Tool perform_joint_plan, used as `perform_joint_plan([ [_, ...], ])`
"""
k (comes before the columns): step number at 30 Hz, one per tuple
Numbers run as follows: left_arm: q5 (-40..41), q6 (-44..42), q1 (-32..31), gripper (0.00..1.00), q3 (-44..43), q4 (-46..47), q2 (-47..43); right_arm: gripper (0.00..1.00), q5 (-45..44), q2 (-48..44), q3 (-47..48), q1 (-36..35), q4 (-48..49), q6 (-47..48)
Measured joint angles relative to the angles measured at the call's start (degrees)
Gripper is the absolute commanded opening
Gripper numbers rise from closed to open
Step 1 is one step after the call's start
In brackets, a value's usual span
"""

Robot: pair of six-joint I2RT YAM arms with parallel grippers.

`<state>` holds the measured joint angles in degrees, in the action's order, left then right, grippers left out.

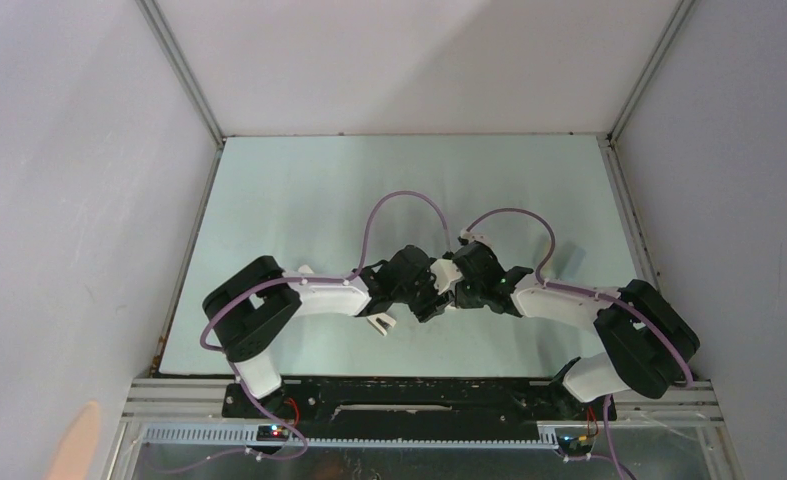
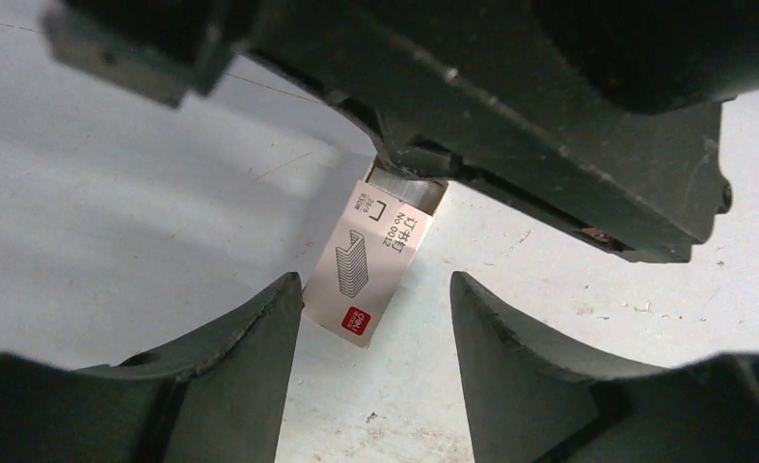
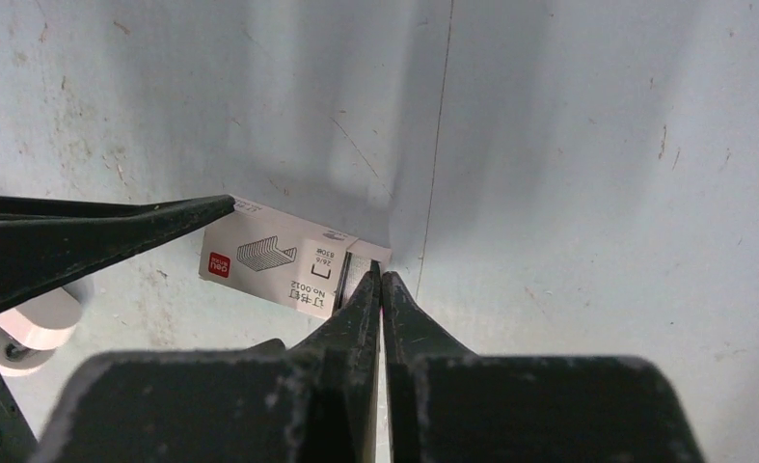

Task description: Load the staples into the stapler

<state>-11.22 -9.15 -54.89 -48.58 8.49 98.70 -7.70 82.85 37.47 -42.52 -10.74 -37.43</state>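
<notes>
The staples box (image 2: 367, 262) is a tiny white box with a red logo, lying flat on the table. Its grey tray of staples (image 2: 410, 189) sticks a little out of one end. It also shows in the right wrist view (image 3: 271, 260). My left gripper (image 2: 375, 279) is open around the box's logo end, one finger (image 3: 115, 234) touching its corner. My right gripper (image 3: 381, 275) is shut, its tips against the tray's exposed end (image 3: 358, 270). In the top view both grippers (image 1: 439, 297) meet at mid-table and hide the box. I cannot make out a stapler.
A white rounded object (image 1: 382, 322) lies just left of the grippers, near the table's front; it also shows at the lower left of the right wrist view (image 3: 28, 328). The pale table (image 1: 409, 180) is walled by grey panels at the back and both sides.
</notes>
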Motion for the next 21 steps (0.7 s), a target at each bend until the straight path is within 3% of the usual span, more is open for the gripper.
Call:
perform_joint_plan([
  [8,0.8,0.0,-0.2,0.66,0.1,0.2,0.0,0.00,1.4,0.4,0.5,0.2,0.4,4.8],
  [12,1.9,0.0,-0.5,0.75,1.2,2.1,-0.1,0.00,2.4,0.4,0.6,0.2,0.6,7.5],
  [21,3.1,0.0,-0.8,0.76,7.5,6.1,-4.8,0.00,4.5,0.4,0.7,0.7,0.6,11.6],
])
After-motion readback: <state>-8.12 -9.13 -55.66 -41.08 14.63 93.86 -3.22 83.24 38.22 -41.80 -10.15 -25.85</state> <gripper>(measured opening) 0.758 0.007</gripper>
